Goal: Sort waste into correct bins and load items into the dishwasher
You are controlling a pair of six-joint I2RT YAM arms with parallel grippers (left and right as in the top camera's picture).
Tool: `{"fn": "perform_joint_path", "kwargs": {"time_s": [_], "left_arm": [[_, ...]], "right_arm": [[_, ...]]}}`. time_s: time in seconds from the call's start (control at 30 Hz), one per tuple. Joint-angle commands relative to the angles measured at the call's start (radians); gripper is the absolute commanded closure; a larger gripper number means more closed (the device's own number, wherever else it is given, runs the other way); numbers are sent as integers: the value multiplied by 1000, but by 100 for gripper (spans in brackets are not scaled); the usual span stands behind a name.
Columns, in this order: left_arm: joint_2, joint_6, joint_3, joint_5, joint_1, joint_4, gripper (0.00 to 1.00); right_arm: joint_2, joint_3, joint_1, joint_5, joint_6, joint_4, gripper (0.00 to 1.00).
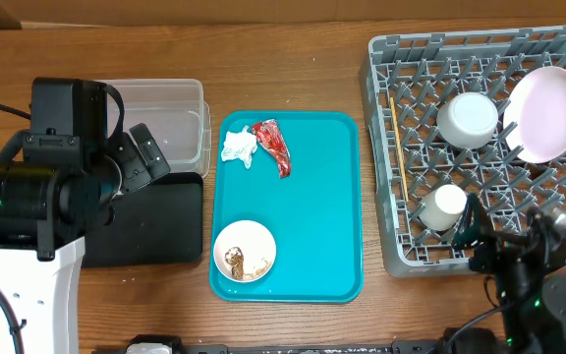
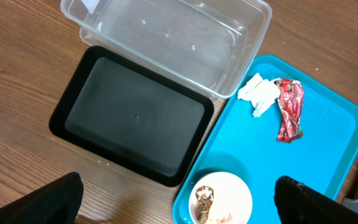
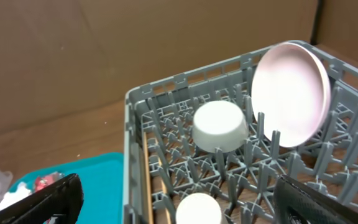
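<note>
A crumpled white tissue (image 1: 239, 147) and a red wrapper (image 1: 273, 146) lie on the teal tray (image 1: 312, 216). A small white bowl (image 1: 245, 250) holding food scraps (image 1: 236, 261) sits at the tray's near left. The clear tub (image 1: 165, 108) and the black tray (image 1: 155, 226) lie to the left, both empty. The grey rack (image 1: 401, 59) holds the plate (image 1: 546, 113) on edge, an upturned bowl (image 1: 468, 120), the cup (image 1: 443, 206) and chopsticks (image 1: 398, 147). My left gripper (image 2: 179, 205) is open and empty, high over the table. My right gripper (image 3: 182, 208) is open and empty above the cup (image 3: 197, 211).
The left arm's body (image 1: 37, 197) covers part of the black tray and the tub. The right arm (image 1: 519, 265) hangs over the rack's near edge. A brown wall (image 3: 104, 50) stands behind the table.
</note>
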Motion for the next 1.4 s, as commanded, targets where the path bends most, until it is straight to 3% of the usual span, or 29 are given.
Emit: {"fn": "perform_joint_path", "kwargs": {"time_s": [0.0, 0.27, 0.53, 0.73, 1.37], "left_arm": [[3, -10, 7, -13, 4, 2, 0], [3, -10, 7, -14, 4, 2, 0], [3, -10, 7, -13, 4, 2, 0], [3, -10, 7, -14, 4, 2, 0], [4, -10, 7, -13, 4, 2, 0]], "right_arm": [[-72, -86, -5, -10, 0, 23, 0], [-255, -343, -40, -9, 1, 255, 0], [-255, -536, -55, -10, 1, 437, 0], [-255, -656, -55, -10, 1, 664, 0], [-255, -655, -53, -6, 0, 652, 0]]}}
